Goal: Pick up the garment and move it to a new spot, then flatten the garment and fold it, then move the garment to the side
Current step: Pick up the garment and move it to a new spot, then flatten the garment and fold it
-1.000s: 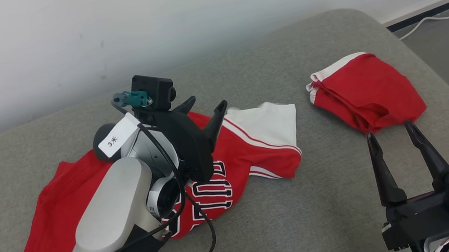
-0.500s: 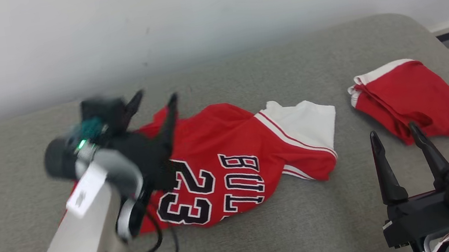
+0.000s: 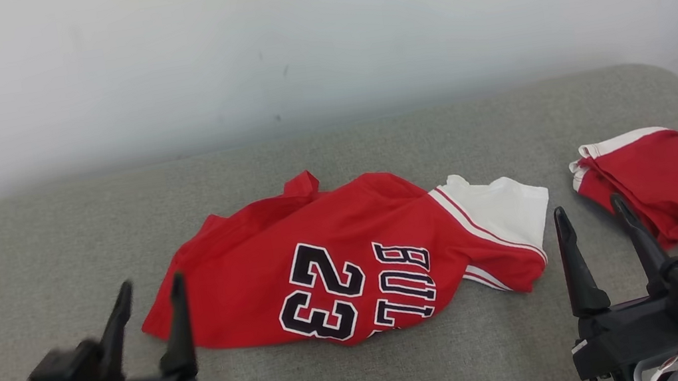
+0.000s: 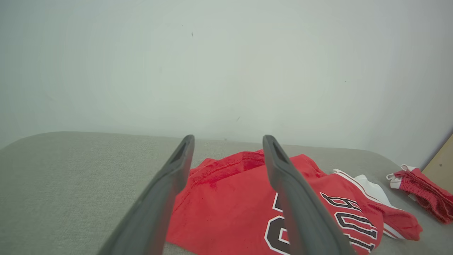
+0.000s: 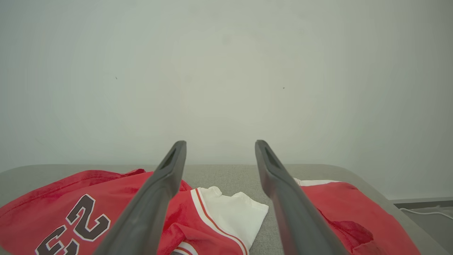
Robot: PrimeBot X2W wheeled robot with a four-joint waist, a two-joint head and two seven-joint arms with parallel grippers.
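Pulled back from over the red number-23 jersey [image 3: 350,263], the left end effector [image 3: 150,284] now sits blurred at the lower left. The head camera has swung too, so the whole shirt is uncovered. The left end effector's fingers stand fully apart with nothing between them, and the right end effector [image 3: 587,206] at the lower right is equally wide and empty. The jersey lies crumpled midway across the grey cushion [image 3: 52,247], print up, its white striped panel bunched at the right end, clear of both end effectors. Folded red shorts [image 3: 669,195] lie apart near the cushion's right edge, probably already set aside. With the left arm still drawing back from the shirt, this looks like a return to rest. The left wrist view adds the rumpled, raised far edge of the jersey and a pale wooden panel [image 4: 440,164] beyond the shorts. The right wrist view shows a white cable [image 5: 421,212] on the floor past the cushion's end.
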